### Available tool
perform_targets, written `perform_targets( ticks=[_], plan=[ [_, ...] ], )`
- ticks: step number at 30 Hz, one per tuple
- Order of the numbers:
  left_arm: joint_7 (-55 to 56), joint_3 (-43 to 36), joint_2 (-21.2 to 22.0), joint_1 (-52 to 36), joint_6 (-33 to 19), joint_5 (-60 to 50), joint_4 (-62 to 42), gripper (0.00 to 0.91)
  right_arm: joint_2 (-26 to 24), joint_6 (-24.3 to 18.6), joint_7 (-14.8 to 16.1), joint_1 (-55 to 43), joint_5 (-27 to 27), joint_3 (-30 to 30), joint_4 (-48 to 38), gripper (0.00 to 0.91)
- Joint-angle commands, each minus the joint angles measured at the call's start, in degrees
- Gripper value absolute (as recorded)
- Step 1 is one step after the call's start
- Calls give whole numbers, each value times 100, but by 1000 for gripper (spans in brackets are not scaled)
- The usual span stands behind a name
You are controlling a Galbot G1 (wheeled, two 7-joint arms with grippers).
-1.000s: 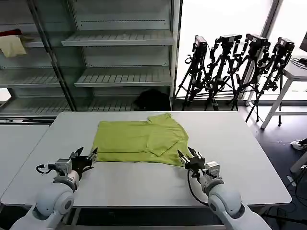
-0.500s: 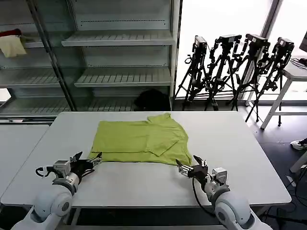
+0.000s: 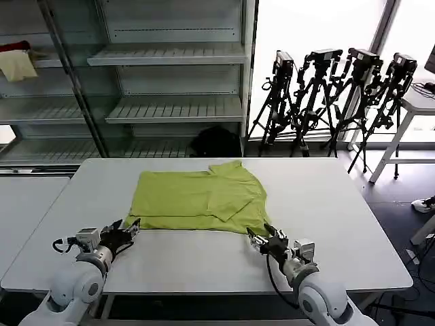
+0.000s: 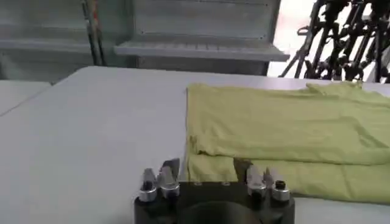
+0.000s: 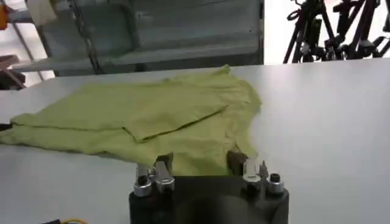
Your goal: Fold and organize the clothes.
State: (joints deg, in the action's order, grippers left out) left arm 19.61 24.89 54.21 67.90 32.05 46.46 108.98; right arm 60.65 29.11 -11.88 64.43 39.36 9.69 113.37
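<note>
Lime-green short-sleeved cotton T-shirt (image 3: 200,202) lies flat on the white rectangular table (image 3: 340,204), already part-folded: one layer doubled over the body, sleeve flap turned in. Its near hem sits just ahead of both tools.

Left gripper (image 3: 129,227) low over the table at the hem's left corner, fingers spread, holding nothing; in the left wrist view the hem lies directly between and beyond its fingers (image 4: 169,171).

Right gripper (image 3: 262,239) likewise agape and empty, at the hem's right corner.

Step in hand, by my reading: lining up to pinch the near hem. Next move calls for both sets of fingers to slide under the edge evenly, close together, then pull it slightly toward the robot.
</note>
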Motion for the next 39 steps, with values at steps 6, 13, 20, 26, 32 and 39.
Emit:
perform_targets(
  ticks=[6, 13, 20, 26, 32, 39],
  plan=[
    [-93, -33, 32, 11, -47, -7, -199, 101, 121, -2, 2, -22, 27, -24, -315, 413],
    [-229, -71, 25, 26, -104, -107, -222, 10, 121, -37, -7, -26, 8, -24, -233, 10],
    [-216, -123, -32, 40, -285, -200, -142, 0, 36, -80, -27, 23, -22, 20, -39, 0],
    [-28, -132, -159, 90, -361, -194, 95, 0, -181, -63, -33, 58, 22, 127, 178, 0],
    [289, -30, -336, 424, -181, -152, 636, 0, -568, -14, -39, 324, 79, 189, 548, 0],
    [726, 81, -415, 1269, 21, -309, 1455, 0, -906, 10, -45, 878, 163, 437, 1053, 0]
  ],
)
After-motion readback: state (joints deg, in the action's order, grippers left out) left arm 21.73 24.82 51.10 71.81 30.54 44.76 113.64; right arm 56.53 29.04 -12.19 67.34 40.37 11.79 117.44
